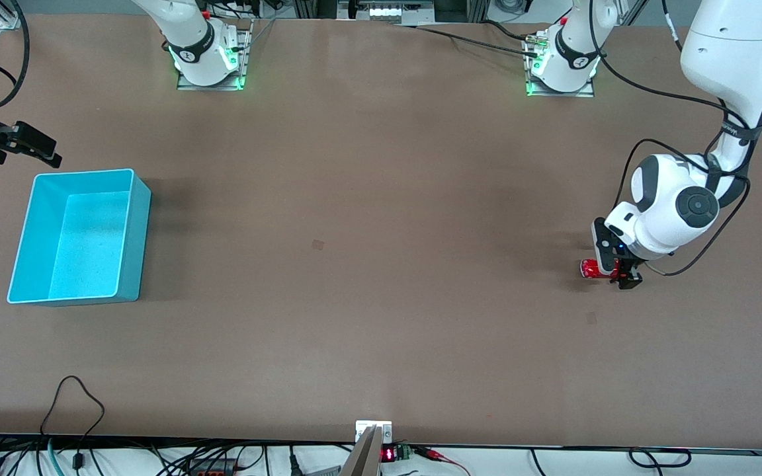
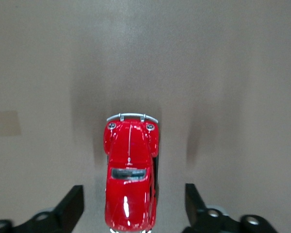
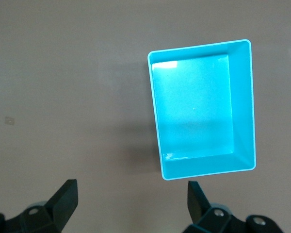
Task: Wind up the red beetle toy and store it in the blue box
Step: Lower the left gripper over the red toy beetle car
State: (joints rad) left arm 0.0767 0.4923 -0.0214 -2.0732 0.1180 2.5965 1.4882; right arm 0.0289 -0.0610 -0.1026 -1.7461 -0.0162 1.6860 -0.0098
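Two fingers of the left pincer (image 2: 133,206) are seen apart, with a gap at each flank of the red beetle toy (image 2: 131,172), whose long axis is laid straight along the slot between them on the matte brown bench (image 1: 381,264) at the left arm's end. The toy's glossy rounded shell and silvery bumper are contrasted with the smooth, tall-walled plastic of the blue box (image 1: 136,244), set well apart at the right arm's end. The right pincer (image 3: 131,206) is held waiting, fingers apart, above the bench beside that box.

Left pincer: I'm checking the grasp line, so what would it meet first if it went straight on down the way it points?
The red beetle toy, which lies between the open fingers of the left pincer, then probably the table beneath it.
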